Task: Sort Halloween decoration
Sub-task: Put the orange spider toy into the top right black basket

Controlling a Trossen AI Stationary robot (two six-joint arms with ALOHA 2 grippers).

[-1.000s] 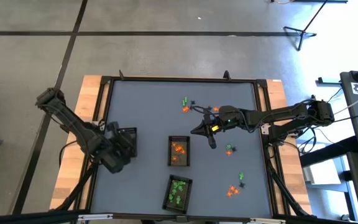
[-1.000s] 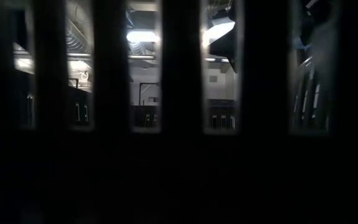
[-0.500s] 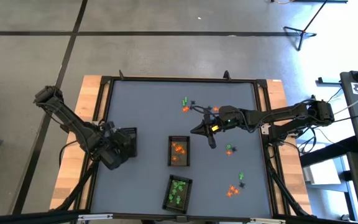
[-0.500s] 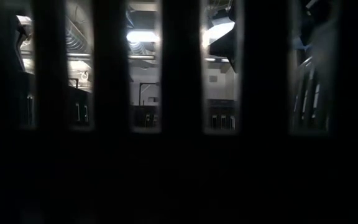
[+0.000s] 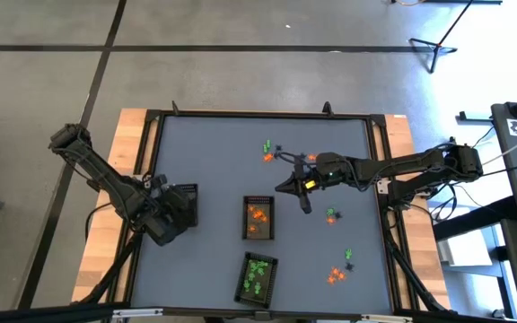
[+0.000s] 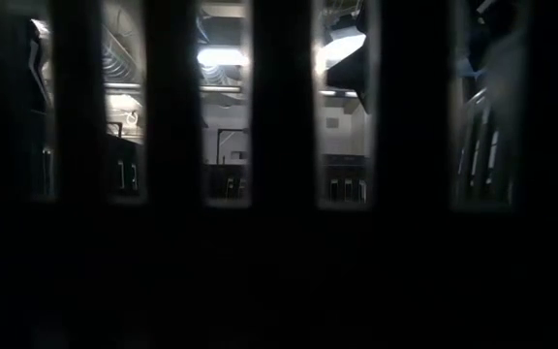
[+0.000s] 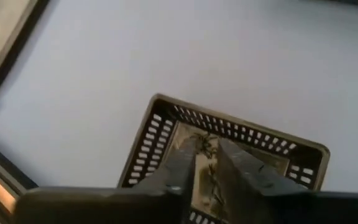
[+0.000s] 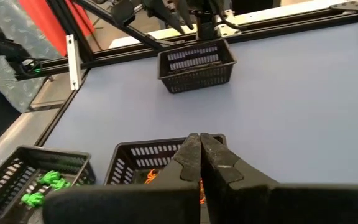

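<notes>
Left gripper (image 7: pixel 207 163) held over the left tray (image 7: pixel 166 140), jaws slightly parted, nothing gripped. Right gripper (image 8: pixel 201 163) closed near the orange tray (image 8: pixel 129 163). Halloween decoration (image 5: pixel 332 215) scattered on the bench (image 5: pixel 214 152).

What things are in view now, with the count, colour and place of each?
Table: one, grey, black frame.
Trays: three, black; left under left gripper, holding black trinkets; centre, holding orange ones; near, holding green ones.
Loose trinkets: several, orange, green, black; scattered on the table's right half.
Left gripper: slightly open, over left tray.
Right gripper: shut, near centre tray.
</notes>
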